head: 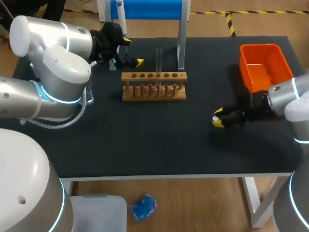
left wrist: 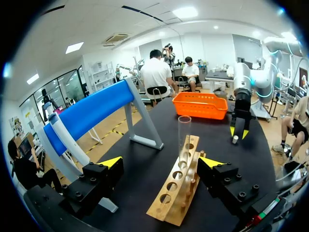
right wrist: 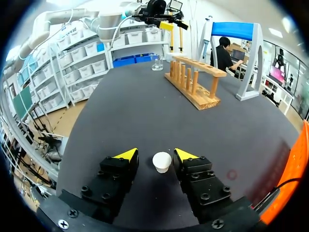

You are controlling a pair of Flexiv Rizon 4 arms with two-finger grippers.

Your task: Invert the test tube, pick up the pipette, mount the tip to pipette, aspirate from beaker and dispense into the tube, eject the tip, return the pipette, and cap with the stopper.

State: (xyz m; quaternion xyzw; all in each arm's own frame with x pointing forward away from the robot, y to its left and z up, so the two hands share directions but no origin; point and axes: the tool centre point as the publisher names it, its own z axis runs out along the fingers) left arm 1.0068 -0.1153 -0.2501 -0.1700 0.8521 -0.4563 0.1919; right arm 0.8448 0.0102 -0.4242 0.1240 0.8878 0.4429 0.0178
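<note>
A clear test tube [head: 158, 59] stands upright in the wooden rack [head: 153, 92]. Just behind and left of the rack hangs my left gripper [head: 132, 52], open and holding nothing; in its own view the test tube [left wrist: 184, 137] rises ahead between the open fingers [left wrist: 111, 162]. A small white stopper [right wrist: 162, 162] lies on the black mat between the fingers of my right gripper [right wrist: 156, 154], with a gap showing on at least one side. In the head view that right gripper [head: 218, 117] sits low at the mat's right. The pipette [left wrist: 62, 137] hangs on the blue stand [left wrist: 91, 113].
An orange bin [head: 265, 65] stands at the back right, close behind my right arm. A glass beaker [right wrist: 156, 63] stands past the rack's far end, near my left arm. The blue stand's [head: 149, 8] legs come down behind the rack.
</note>
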